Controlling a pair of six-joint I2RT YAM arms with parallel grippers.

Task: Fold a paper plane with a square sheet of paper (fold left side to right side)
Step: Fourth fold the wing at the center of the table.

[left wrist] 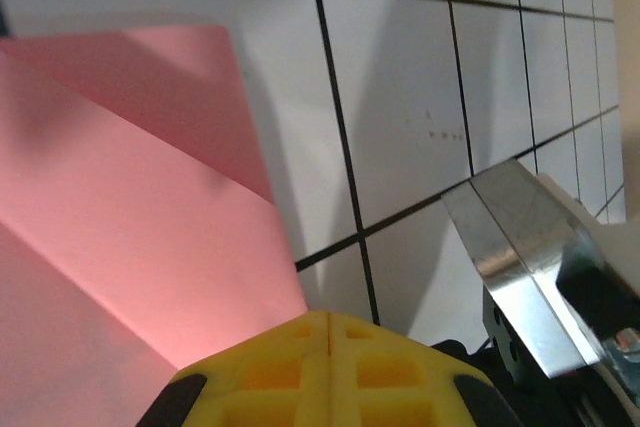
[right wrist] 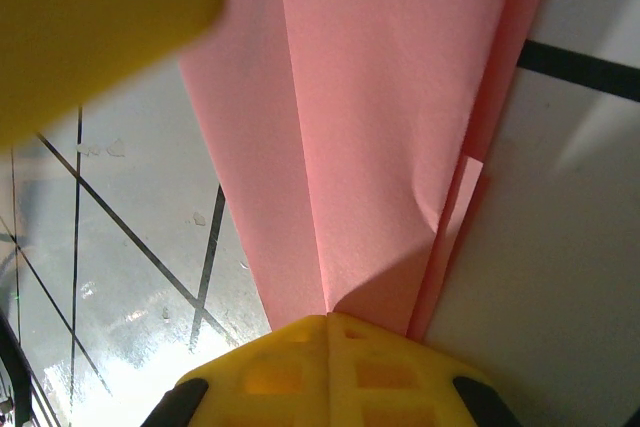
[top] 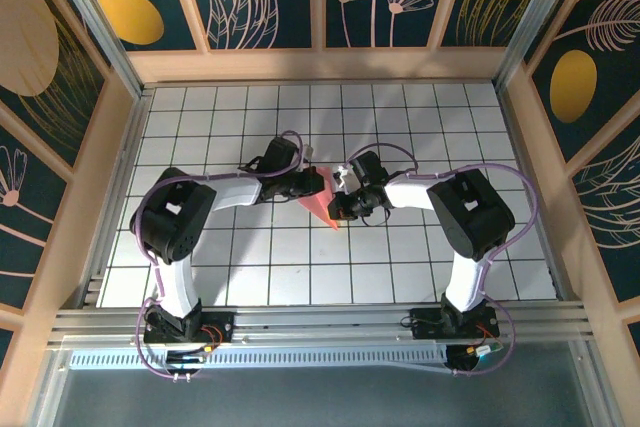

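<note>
Lying mid-table, the pink paper (top: 318, 205) is folded into a narrow wedge, broad end toward the far wall and point toward the arm bases, on the white grid tiles (top: 250, 267). From the right wrist the pink paper (right wrist: 380, 127) shows stacked layers with long creases fanning away from the camera; the sheet puckers where it enters the tip of the right gripper (right wrist: 328, 342), whose yellow fingers are clenched together on it. From above, the right gripper (top: 338, 209) sits on the wedge's right edge near the point. The left gripper (top: 318, 183) is at the wedge's upper left edge. Its own wrist view has the left gripper (left wrist: 328, 347) clenched, yellow fingers meeting at a seam; the pink paper (left wrist: 130, 247) slopes down to that tip, one flap overlapping another. Cannot tell whether the paper is nipped there or only touching. A shiny metal block (left wrist: 510, 247) juts in at lower right above the tiles. A blurred yellow mass (right wrist: 90, 27) fills the right wrist's upper left corner, too soft to identify.
</note>
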